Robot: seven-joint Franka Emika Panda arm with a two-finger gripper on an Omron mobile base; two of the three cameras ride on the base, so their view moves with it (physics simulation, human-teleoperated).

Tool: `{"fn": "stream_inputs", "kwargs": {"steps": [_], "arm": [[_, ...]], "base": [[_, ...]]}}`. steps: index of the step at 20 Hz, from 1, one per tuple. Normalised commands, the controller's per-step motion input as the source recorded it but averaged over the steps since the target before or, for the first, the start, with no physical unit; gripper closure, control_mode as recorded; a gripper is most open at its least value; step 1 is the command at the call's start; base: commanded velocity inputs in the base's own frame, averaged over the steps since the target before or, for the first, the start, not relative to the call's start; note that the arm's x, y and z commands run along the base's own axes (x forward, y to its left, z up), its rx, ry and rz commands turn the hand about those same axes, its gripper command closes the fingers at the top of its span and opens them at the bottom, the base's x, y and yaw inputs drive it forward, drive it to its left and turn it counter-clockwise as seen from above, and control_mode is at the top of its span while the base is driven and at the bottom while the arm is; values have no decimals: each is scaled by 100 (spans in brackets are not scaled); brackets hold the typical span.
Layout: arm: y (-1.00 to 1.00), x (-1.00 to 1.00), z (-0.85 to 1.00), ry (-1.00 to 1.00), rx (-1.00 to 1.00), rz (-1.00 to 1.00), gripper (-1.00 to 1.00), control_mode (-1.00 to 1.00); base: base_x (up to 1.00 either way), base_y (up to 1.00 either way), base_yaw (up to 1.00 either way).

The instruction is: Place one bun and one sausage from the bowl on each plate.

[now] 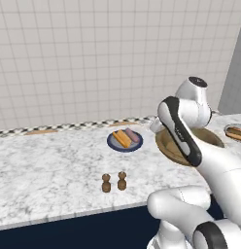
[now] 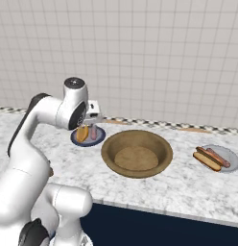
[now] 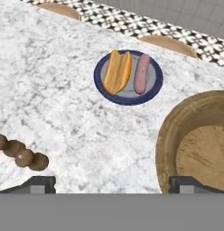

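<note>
The brown wooden bowl (image 2: 136,153) sits in the middle of the marble counter (image 1: 49,165). It looks bare inside, with no food left in it.

Left of the bowl is a dark blue plate (image 3: 128,77). On it lie one bun (image 3: 117,71) and one sausage (image 3: 142,73), side by side with a gap between them. Right of the bowl is a second plate (image 2: 230,158) with another bun (image 2: 206,161) and another sausage (image 2: 218,157). So I think the job is done or almost done.

The gripper (image 3: 111,185) hangs up in the air, above the counter between the bowl and the blue plate. Its two tips are wide apart and hold nothing.

The bun looks soft and light. It would squash if pinched hard, so a gentle hold across its middle is best. The sausage looks smooth and round, so it might slip or roll. Pinching it across the middle of its long side should keep it level.

Two little brown shakers (image 1: 114,182) stand near the front edge of the counter, well to the left of the bowl.
</note>
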Motion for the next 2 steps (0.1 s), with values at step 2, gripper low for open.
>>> {"fn": "stream_inputs", "kwargs": {"steps": [2], "arm": [[-25,-52,-6,9,0,0,-100,-100]], "base": [[0,0,0]]}}
